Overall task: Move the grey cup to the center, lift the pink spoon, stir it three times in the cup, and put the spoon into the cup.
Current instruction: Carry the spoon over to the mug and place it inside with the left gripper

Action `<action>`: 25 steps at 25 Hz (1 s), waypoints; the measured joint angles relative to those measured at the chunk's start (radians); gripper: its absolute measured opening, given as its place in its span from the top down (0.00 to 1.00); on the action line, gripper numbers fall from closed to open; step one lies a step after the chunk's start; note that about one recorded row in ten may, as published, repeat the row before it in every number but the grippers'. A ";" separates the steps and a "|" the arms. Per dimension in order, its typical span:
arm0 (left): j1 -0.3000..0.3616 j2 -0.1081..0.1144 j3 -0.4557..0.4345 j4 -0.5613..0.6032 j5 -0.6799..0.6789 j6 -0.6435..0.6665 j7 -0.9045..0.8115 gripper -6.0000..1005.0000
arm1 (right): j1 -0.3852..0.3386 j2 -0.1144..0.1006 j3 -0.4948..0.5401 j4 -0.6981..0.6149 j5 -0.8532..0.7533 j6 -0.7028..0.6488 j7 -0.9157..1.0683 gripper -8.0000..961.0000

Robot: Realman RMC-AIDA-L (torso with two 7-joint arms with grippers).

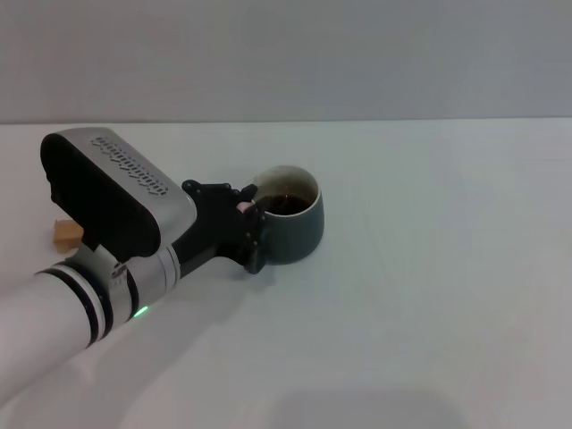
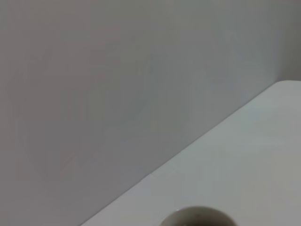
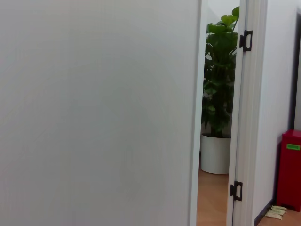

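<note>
The grey cup (image 1: 295, 228) stands on the white table near the middle, and its rim also shows in the left wrist view (image 2: 197, 215). My left gripper (image 1: 245, 211) is at the cup's left rim, shut on the pink spoon (image 1: 242, 206). Only the spoon's pink handle end shows between the fingers; the rest reaches into the cup and is hidden in its dark inside. The cup's handle is hidden behind the gripper. My right gripper is out of view; its wrist view faces a wall and a doorway.
A tan wooden block (image 1: 66, 233) lies on the table at the left, partly behind my left arm (image 1: 107, 206). The white table (image 1: 429, 313) stretches to the right and front of the cup.
</note>
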 joint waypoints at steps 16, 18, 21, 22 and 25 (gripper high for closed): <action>-0.044 -0.018 -0.013 0.021 0.001 0.006 0.006 0.85 | 0.001 0.000 0.000 -0.004 0.000 0.001 0.000 0.99; -0.051 -0.025 -0.009 0.021 0.001 0.006 0.016 0.85 | 0.001 0.000 0.000 -0.005 0.000 0.002 0.000 0.99; -0.057 -0.033 -0.006 0.019 0.001 0.001 0.031 0.85 | 0.001 0.000 0.000 -0.006 0.000 0.002 0.000 0.99; -0.056 -0.034 -0.006 0.015 0.001 0.001 0.034 0.85 | 0.000 0.000 0.000 -0.006 0.000 0.002 0.000 0.99; -0.047 -0.030 -0.005 -0.003 -0.001 -0.009 0.041 0.85 | 0.000 0.000 0.000 -0.006 0.000 0.002 0.000 0.99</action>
